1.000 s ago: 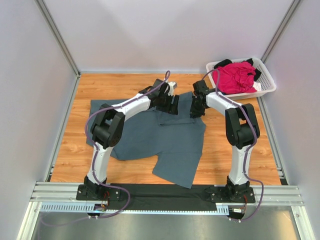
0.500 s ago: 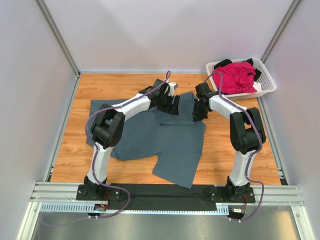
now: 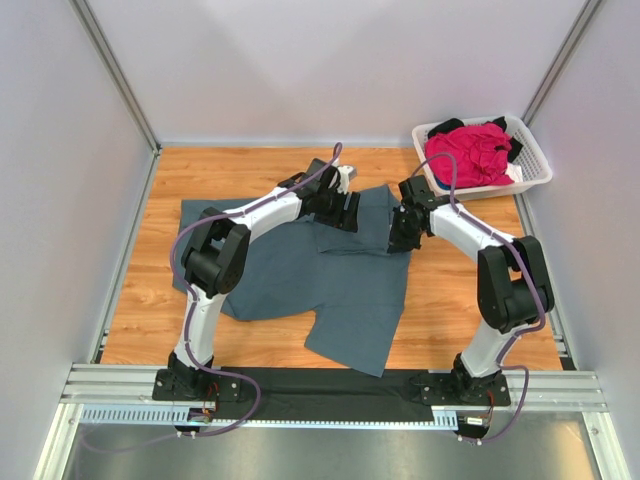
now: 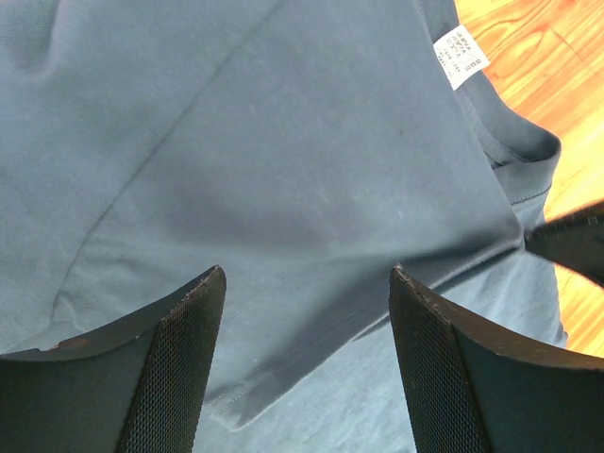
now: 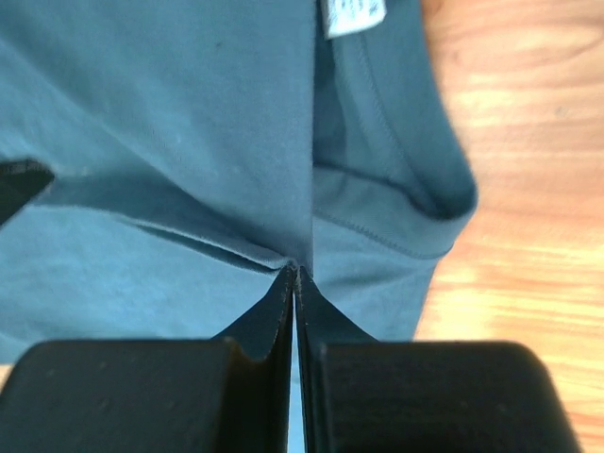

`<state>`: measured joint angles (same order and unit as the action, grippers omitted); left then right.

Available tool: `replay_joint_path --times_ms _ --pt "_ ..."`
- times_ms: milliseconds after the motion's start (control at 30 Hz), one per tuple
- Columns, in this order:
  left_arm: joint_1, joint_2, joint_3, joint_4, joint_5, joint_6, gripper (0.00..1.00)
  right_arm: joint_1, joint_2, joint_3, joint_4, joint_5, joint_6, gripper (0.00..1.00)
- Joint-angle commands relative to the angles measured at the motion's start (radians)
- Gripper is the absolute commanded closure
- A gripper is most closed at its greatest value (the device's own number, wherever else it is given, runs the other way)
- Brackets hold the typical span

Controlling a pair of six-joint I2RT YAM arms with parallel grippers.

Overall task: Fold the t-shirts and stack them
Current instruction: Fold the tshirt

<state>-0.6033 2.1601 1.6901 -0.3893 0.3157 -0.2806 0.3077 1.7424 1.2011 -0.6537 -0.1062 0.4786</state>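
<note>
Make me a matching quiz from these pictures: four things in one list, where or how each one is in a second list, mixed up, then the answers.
Things:
1. left gripper
2. right gripper
3. pink shirt
4. blue-grey shirt

Places or states:
A. piled in the white basket
B. spread on the wooden table
C. open, fingers apart over cloth
D. shut, pinching a fold of cloth

Pairs: 1-C, 2-D, 3-A, 4-B

left arm (image 3: 265, 210) and right arm (image 3: 455, 228): white links, black joints. purple-grey cables (image 3: 176, 262) loop along each. jaws black, the left pair's pads (image 4: 184, 377) mesh-textured.
</note>
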Motion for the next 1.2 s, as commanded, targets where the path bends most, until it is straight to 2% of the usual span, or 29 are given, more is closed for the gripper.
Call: replay_joint_path --times_ms 0,500,633,767,833,900,933,1033,1167 --pt "-0.007 -0.028 0.006 0.000 -0.001 0.023 0.24 0.021 -0.081 -0.026 0.031 -0.036 -0.005 0.99" --pt "-0.009 -0.100 -0.024 -0.075 -0.084 -0.052 0.24 0.047 -0.046 -0.077 -0.018 -0.036 -0.034 0.99" --pt "-0.007 -0.143 -0.038 -0.170 -0.153 -0.146 0.24 0.047 -0.041 -0.083 -0.020 -0.027 -0.046 0.99" --pt "-0.006 -0.215 -0.113 -0.192 -0.159 -0.245 0.23 0.047 0.011 -0.074 -0.015 -0.016 -0.061 0.99" --pt "-0.004 -0.236 -0.127 -0.227 -0.170 -0.290 0.23 0.045 0.023 -0.074 -0.023 -0.021 -0.067 0.90" --pt "-0.006 -0.240 -0.133 -0.259 -0.168 -0.346 0.23 0.047 0.020 -0.078 -0.034 -0.045 -0.084 0.87" --pt "-0.004 -0.241 -0.139 -0.281 -0.167 -0.370 0.23 0.047 0.002 -0.083 -0.038 -0.053 -0.093 0.80" --pt "-0.006 -0.246 -0.176 -0.286 -0.184 -0.440 0.24 0.045 -0.030 -0.084 -0.063 -0.063 -0.104 0.68" --pt "-0.006 -0.243 -0.210 -0.295 -0.210 -0.511 0.28 0.045 -0.099 -0.026 -0.121 -0.044 -0.109 0.63"
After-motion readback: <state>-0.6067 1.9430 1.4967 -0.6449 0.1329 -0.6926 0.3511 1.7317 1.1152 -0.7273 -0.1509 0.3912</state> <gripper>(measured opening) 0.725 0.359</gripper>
